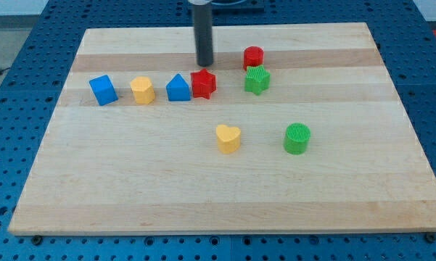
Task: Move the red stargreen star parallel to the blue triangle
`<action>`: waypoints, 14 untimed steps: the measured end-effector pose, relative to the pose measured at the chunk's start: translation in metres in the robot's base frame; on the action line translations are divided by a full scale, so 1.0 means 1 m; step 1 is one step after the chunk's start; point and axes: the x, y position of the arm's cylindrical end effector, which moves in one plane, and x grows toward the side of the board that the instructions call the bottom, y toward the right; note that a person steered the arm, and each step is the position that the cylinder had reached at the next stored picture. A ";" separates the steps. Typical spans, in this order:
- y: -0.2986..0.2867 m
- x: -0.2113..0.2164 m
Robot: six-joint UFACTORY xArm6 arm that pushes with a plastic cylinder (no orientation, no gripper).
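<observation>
The red star (203,84) lies on the wooden board, touching the right side of the blue triangle (178,88). The green star (257,80) sits further to the view's right, just below a red cylinder (253,57). My tip (204,64) stands just above the red star toward the view's top, close to it. The rod rises out of the view's top edge.
A blue cube (103,90) and a yellow hexagon-like block (142,90) sit in a row left of the blue triangle. A yellow heart (228,138) and a green cylinder (297,138) lie lower on the board (130,188).
</observation>
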 end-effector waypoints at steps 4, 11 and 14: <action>-0.011 0.027; 0.040 0.047; 0.141 0.026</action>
